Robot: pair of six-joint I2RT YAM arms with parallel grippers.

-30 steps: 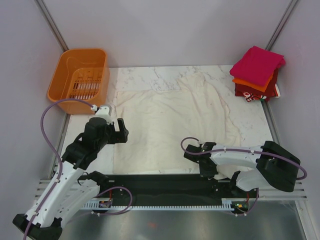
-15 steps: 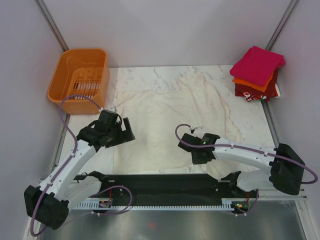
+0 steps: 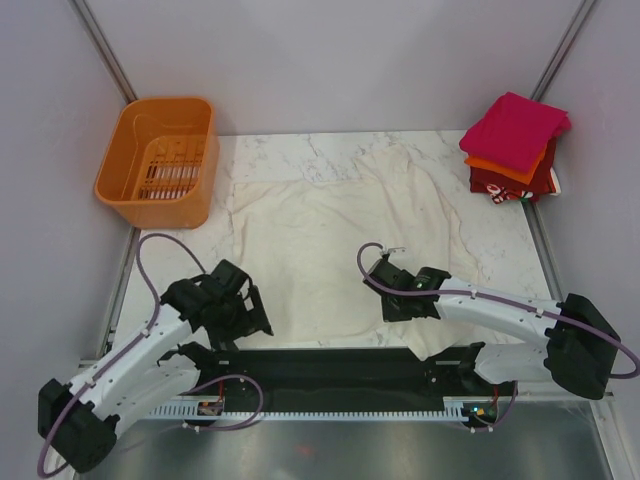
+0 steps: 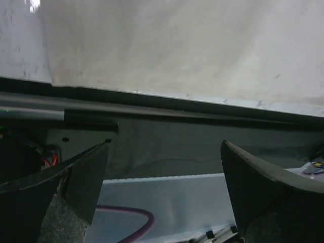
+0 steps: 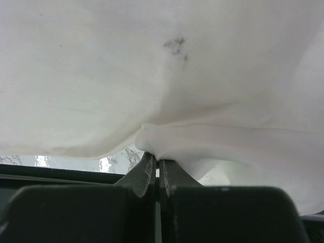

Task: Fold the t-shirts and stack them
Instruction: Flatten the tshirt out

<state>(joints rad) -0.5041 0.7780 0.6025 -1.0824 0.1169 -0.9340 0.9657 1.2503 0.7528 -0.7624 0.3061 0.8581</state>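
Note:
The large cream-white t-shirt [image 3: 330, 225] lies spread on the marble table [image 3: 290, 150]. My right gripper [image 3: 392, 297] is shut on a pinch of its near hem, and the cloth [image 5: 152, 66] bunches up over the closed tips [image 5: 157, 161]. My left gripper [image 3: 252, 312] hangs open over the near-left corner of the shirt, its fingers [image 4: 88, 167] wide apart with nothing between them and the shirt's edge [image 4: 177, 45] just beyond. Folded magenta, orange and dark red t-shirts [image 3: 515, 145] sit stacked at the far right.
An orange slotted basket [image 3: 160, 150] stands at the far left corner. The black base rail [image 3: 330, 370] runs along the near edge of the table, with purple cables [image 3: 150, 255] looping off both arms. Grey walls close in on both sides.
My left arm has swung down from the shirt's left edge to its near-left corner. My right gripper has moved forward from the table's near edge, carrying the pinched hem with it.

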